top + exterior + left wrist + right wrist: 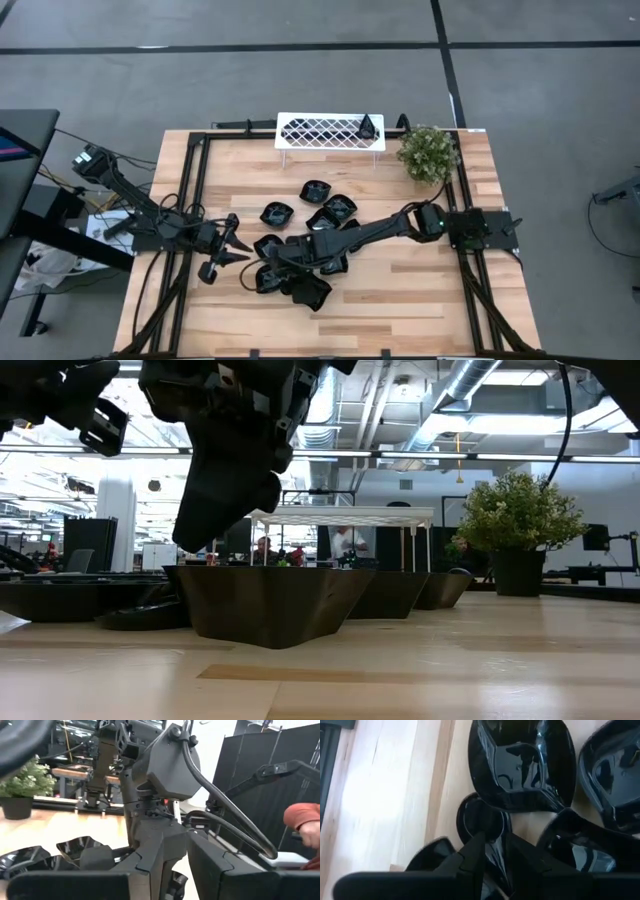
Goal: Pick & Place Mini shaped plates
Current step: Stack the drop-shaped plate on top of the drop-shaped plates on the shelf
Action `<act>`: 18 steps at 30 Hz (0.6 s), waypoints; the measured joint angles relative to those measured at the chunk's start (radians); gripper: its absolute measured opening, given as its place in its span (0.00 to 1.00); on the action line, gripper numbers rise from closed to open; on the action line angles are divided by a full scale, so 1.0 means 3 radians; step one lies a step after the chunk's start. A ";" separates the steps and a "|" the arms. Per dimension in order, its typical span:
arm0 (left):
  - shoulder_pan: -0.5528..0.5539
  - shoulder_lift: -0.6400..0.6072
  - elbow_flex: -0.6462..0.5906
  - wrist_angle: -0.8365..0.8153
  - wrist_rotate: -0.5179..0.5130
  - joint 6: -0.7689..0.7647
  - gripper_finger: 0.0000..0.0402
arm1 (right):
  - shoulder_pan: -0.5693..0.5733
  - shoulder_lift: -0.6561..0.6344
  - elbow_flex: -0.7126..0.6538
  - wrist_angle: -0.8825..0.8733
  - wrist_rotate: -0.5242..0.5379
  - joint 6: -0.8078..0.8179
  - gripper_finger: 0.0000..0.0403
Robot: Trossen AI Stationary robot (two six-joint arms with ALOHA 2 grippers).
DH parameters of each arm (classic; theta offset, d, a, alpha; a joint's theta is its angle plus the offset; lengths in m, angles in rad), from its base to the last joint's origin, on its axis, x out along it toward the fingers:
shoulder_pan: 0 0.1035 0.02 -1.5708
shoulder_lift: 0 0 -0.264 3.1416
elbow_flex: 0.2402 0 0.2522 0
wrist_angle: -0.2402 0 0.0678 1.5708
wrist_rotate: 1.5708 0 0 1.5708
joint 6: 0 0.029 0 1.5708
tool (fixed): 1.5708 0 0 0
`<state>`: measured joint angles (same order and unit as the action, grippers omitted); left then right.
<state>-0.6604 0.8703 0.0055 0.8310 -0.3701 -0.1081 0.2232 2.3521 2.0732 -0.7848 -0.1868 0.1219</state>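
Several glossy black mini shaped plates [318, 215] lie clustered on the wooden table's middle, resting on their bases, and one more [370, 127] sits on the white lattice tray [320, 131] at the far edge. My right gripper [270, 265] reaches in from the table's right and slants down into the near left part of the cluster, part open at a small plate [482, 820]. My left gripper [240, 245] hovers level just left of the cluster, open, with nothing between its fingers. My right gripper is at the near rim [492, 837] of a small black plate with its two parted fingers [472, 852], which slant down from the table's right. The plate's far part lies over the wood beside other plates.
A green bushy plant [428, 152] in a dark pot stands at the far right corner. Black frame rails [195, 190] run along the table's left and right sides. Bare wood lies near the front edge [400, 310]. People show in the room behind.
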 joint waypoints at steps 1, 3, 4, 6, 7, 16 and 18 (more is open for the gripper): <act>0.0001 0.0000 0.0000 0.0001 0.0006 -0.0006 0.22 | 0.0015 0.0026 0.0002 0.0054 0.0004 0.0000 0.18; 0.0001 0.0000 0.0000 0.0000 0.0012 -0.0007 0.22 | 0.0036 0.0055 -0.0009 0.0038 0.0013 0.0002 0.18; 0.0001 0.0000 0.0000 0.0001 0.0012 -0.0007 0.22 | 0.0040 0.0065 -0.0010 0.0034 0.0025 0.0007 0.18; 0.0001 0.0000 0.0000 0.0000 0.0011 -0.0007 0.22 | 0.0045 0.0084 -0.0002 0.0076 0.0013 0.0010 0.18; 0.0001 0.0001 0.0000 0.0000 0.0010 -0.0007 0.22 | 0.0048 0.0084 -0.0002 0.0052 0.0014 0.0010 0.18; 0.0001 0.0000 0.0000 0.0000 0.0005 -0.0007 0.22 | -0.0027 0.0091 -0.0002 -0.0015 0.0027 0.0009 0.18; 0.0001 0.0000 0.0000 0.0001 0.0003 -0.0007 0.22 | -0.0049 0.0091 -0.0002 -0.0064 0.0026 0.0009 0.18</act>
<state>-0.6601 0.8703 0.0055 0.8312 -0.3691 -0.1101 0.2085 2.3795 2.0727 -0.8039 -0.1789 0.1246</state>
